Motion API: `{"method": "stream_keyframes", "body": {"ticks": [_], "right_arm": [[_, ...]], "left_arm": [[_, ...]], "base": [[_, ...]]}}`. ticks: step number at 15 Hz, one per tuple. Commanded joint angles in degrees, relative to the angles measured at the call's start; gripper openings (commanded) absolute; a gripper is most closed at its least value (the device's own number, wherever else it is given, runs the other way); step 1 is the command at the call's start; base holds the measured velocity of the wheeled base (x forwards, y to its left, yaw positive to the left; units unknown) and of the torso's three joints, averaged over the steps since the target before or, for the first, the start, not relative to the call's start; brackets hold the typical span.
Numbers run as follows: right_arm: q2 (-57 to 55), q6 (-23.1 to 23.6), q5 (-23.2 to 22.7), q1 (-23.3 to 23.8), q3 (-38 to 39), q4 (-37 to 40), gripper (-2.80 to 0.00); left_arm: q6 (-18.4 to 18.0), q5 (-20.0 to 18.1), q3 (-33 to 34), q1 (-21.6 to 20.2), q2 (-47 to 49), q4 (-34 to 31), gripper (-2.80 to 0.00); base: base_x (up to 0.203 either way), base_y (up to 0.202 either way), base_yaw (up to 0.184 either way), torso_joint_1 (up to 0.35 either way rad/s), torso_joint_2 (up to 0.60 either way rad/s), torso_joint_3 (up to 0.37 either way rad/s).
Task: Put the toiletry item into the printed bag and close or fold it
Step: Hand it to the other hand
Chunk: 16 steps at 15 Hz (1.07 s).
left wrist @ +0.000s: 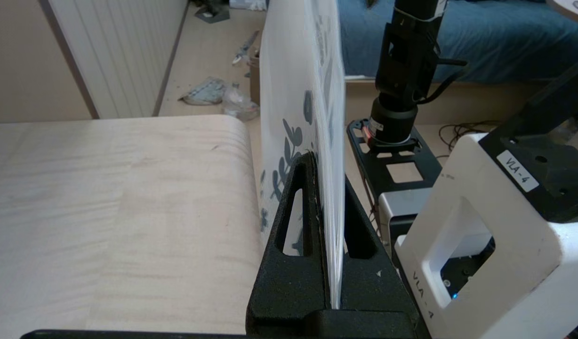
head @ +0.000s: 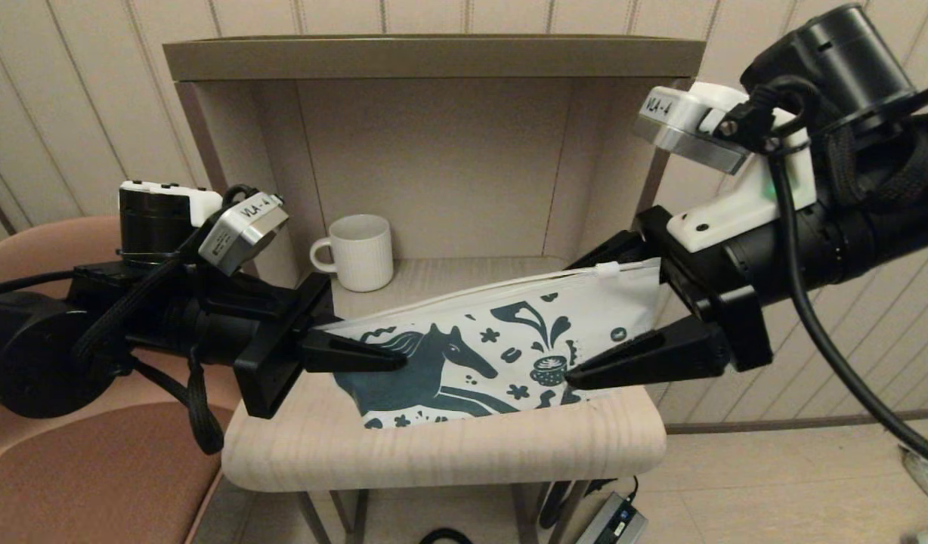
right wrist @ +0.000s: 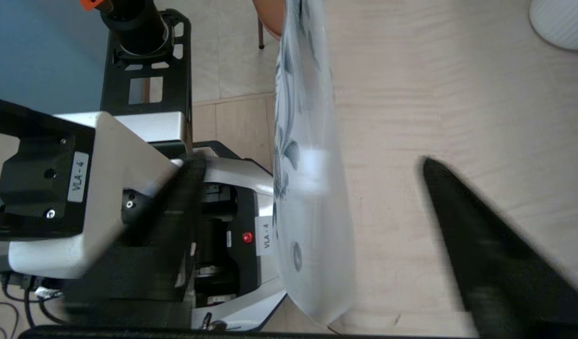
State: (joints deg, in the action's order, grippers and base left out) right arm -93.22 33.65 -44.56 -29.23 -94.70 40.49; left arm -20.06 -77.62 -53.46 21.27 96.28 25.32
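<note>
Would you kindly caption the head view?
Left pincer clamps the printed bag; open right pincer straddles its other end.

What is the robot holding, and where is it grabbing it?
The left end effector pinches the printed bag by its left end. The right end effector is open around the other end.

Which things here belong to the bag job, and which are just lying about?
In the job:
- printed bag, held up over the shelf
- left gripper, shut on the bag's edge
- right gripper, open around the other end
- tube: not in view

Lying about:
- white mug at the back
- chair on the left
</note>
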Motion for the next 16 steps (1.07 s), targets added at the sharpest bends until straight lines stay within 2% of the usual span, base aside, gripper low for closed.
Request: {"method": "stream_keyframes", "body": {"ticks": [1,15,16], "right_arm": [[0.32,0.19,-0.26,0.14,0.39,0.12,-2.8],[0.23,0.28,-0.7,-0.56,0.66,0.2,-2.8],[0.32,0.28,-0.7,-0.56,0.57,0.2,-2.8]], "left_arm": [[-0.07,-0.43,-0.07,0.0,0.13,0.17,-2.8],[0.46,-0.17,-1.0,0.17,0.93,-1.15,-2.8],[0.54,-0.17,-1.13,0.17,0.93,-1.15,0.0]], "base": [[0.0,0.0,0.0,0.0,0.0,0.0],[0.0,0.0,0.0,0.0,0.0,0.0],[0.0,0.0,0.0,0.0,0.0,0.0]]}}
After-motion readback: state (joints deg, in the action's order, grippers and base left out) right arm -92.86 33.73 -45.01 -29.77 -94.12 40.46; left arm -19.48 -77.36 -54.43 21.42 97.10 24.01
